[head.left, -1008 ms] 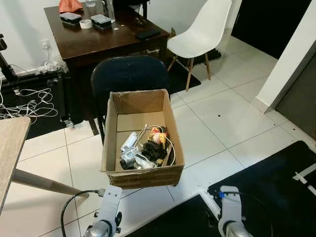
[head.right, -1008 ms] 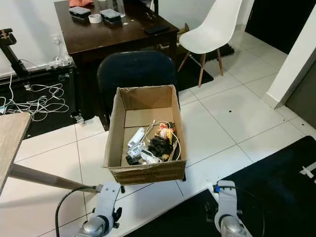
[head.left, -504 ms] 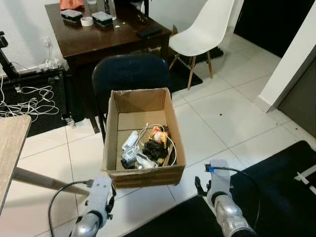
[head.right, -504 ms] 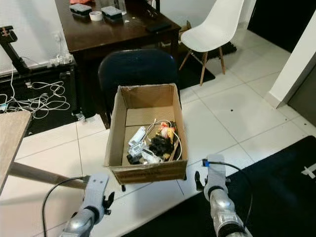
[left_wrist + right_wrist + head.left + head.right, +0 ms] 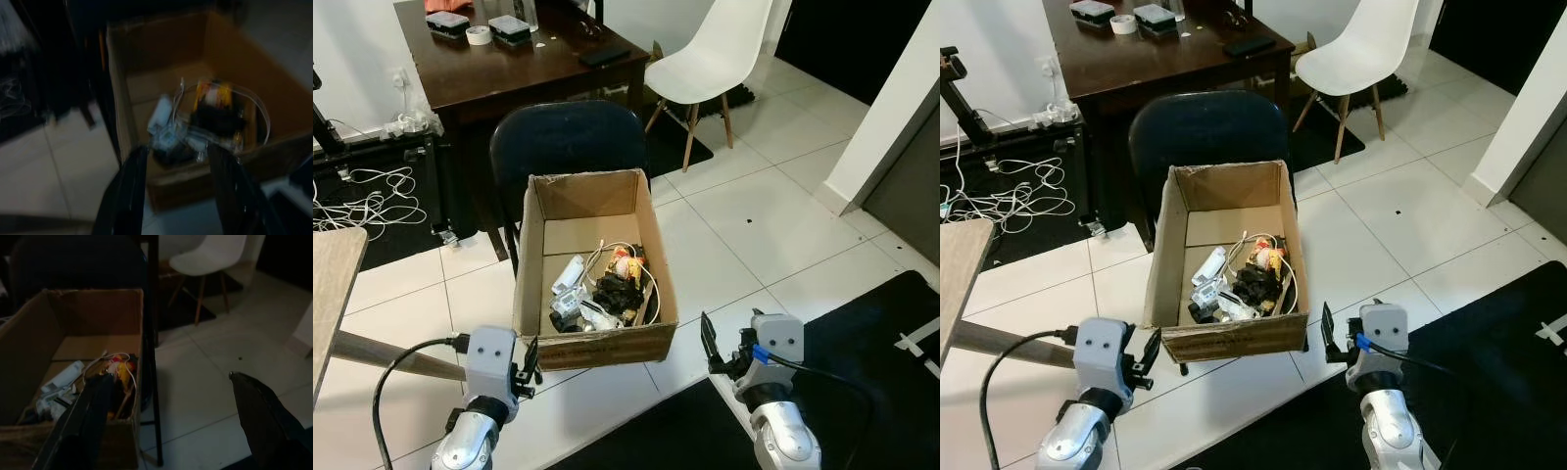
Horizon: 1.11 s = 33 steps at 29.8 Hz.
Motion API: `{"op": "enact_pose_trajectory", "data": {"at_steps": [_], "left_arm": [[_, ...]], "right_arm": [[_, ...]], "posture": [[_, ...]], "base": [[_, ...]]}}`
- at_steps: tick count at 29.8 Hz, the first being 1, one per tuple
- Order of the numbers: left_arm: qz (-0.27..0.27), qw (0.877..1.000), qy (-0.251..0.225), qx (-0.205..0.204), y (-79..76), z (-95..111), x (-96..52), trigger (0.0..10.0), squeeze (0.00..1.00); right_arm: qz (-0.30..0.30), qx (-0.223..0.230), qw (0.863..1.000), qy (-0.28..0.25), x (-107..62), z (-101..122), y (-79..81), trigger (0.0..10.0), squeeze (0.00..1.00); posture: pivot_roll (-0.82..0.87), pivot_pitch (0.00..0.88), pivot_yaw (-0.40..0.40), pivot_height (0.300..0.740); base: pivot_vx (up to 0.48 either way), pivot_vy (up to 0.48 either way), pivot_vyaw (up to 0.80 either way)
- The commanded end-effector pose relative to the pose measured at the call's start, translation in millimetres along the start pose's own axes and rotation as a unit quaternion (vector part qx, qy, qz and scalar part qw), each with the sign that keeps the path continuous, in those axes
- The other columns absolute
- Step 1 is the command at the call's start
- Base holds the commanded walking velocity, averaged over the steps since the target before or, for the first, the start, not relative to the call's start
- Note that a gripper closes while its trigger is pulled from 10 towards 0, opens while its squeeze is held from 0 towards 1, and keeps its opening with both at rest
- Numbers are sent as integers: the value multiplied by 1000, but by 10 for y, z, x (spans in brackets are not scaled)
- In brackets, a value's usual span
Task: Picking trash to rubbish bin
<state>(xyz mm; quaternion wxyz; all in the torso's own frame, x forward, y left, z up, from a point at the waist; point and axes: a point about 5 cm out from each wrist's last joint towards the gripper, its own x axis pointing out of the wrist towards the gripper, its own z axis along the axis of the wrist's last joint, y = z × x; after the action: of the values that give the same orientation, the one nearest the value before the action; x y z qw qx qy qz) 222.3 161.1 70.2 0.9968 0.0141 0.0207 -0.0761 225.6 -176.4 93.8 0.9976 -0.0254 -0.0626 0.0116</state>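
A cardboard box (image 5: 597,349) rests on a dark blue chair (image 5: 563,137) in front of me. Inside it lies trash (image 5: 607,292): a black lump, white pieces, an orange-yellow wrapper and a looped white cable. My left gripper (image 5: 529,360) is up at the box's front left corner, open and empty. In the left wrist view its fingers (image 5: 122,196) frame the trash (image 5: 205,122). To the right of the box's front right corner, my right gripper (image 5: 722,348) is wide open and empty. Its fingers (image 5: 88,421) are both outside the box.
A dark wooden desk (image 5: 509,73) with small items stands behind the chair. A white chair (image 5: 705,59) is at the back right. Loose cables (image 5: 362,196) lie on the floor at the left, near a light wooden table corner (image 5: 328,284). A black mat (image 5: 881,352) lies at the lower right.
Both arms have lifted from the bottom edge toward the box's front corners, and their fingers now point at it. The camera has shifted slightly.
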Motion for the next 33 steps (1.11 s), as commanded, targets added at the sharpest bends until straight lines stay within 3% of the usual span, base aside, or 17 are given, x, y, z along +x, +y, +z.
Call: {"op": "enact_pose_trajectory", "data": {"at_steps": [1,7,13,20,22,24,27,30,31,33], "left_arm": [[-10,1000,2,-12,-61,60,-75,10000,0],[-5,1000,-9,-21,-97,168,-133,10000,0],[-8,1000,12,-10,-151,124,-108,10000,0],[-11,999,48,8,-112,55,-80,10000,0],[-6,997,73,16,-85,-33,-64,10000,0],[0,990,130,49,-31,-291,-11,10000,0],[5,986,155,62,-9,-432,15,10000,0],[-8,962,264,64,-15,-929,43,10000,0],[-8,962,264,64,-15,-929,43,10000,0],[-22,946,316,75,-30,-1119,-9,10000,0]], "right_arm": [[-3,1,1000,-11,-64,133,17,10000,0],[-34,13,999,-2,-86,214,-14,10000,0],[-36,21,996,75,-20,-32,-23,10000,0],[-45,39,991,117,-23,-173,-68,10000,0],[-41,40,989,136,-19,-248,-61,10000,0],[5,-1,979,204,14,-542,8,10000,0],[19,-19,972,235,27,-702,25,10000,0],[3,-11,947,321,-6,-1135,-4,10000,0],[3,-11,947,321,-6,-1135,-4,10000,0],[-3,-20,931,363,-87,-1286,-20,10000,0]], "posture": [[7,163,47,740],[-1,161,52,740],[5,148,53,740],[13,135,54,740],[13,127,58,740],[8,115,60,740],[10,108,61,740],[26,94,50,740],[26,94,50,740],[30,91,51,740]], "base": [[0,0,0],[0,0,0],[0,0,0],[0,0,0],[0,0,0],[0,0,0],[0,0,0],[0,0,0],[0,0,0],[0,0,0]]}}
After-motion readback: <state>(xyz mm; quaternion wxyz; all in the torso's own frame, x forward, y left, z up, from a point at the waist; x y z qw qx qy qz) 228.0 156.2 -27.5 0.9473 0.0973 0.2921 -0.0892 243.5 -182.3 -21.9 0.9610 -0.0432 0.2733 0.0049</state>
